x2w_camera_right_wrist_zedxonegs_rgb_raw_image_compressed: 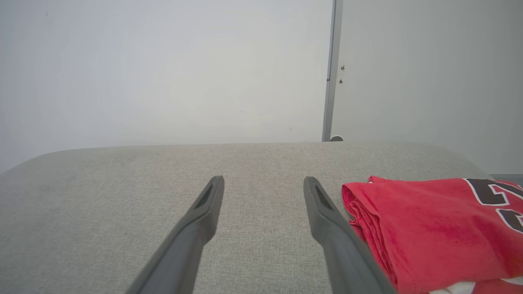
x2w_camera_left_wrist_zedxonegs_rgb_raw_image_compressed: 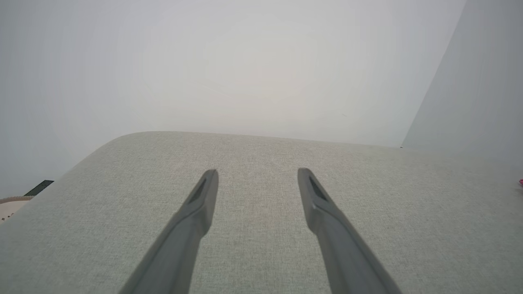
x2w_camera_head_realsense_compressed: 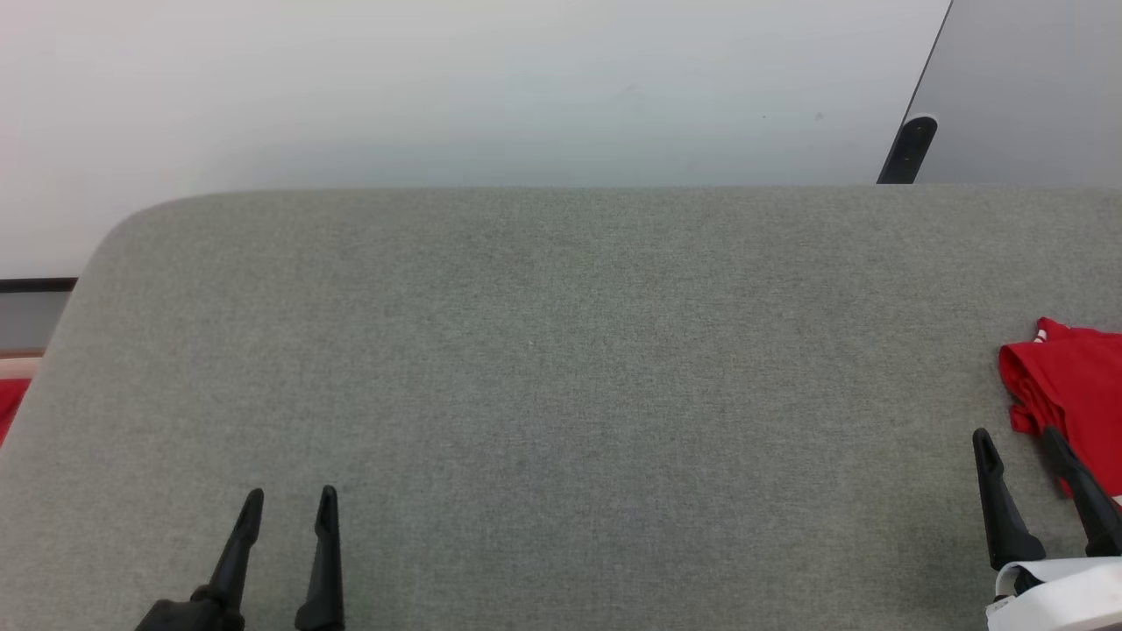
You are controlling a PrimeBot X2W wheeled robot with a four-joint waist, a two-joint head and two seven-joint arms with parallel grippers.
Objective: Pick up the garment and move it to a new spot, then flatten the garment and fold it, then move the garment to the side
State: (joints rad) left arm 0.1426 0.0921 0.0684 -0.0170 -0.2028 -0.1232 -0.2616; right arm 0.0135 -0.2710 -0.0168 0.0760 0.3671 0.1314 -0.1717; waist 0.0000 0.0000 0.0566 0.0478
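The garment (x2w_camera_right_wrist_zedxonegs_rgb_raw_image_compressed: 429,228), folded, red with black white-edged lettering, lies just beside the right gripper (x2w_camera_right_wrist_zedxonegs_rgb_raw_image_compressed: 263,183) on its outer side. That gripper's fingers stand wide apart and hold nothing; whether the nearer finger touches the cloth is unclear. The left gripper (x2w_camera_head_realsense_compressed: 291,492), well apart from the garment, is also spread wide and empty. A grey fabric surface (x2w_camera_head_realsense_compressed: 561,350) lies beneath both, a pale wall (x2w_camera_head_realsense_compressed: 438,88) beyond.

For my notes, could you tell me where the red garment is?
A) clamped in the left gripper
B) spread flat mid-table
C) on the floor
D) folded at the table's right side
D: the garment lies folded on the grey table, far right, beside the open right gripper.
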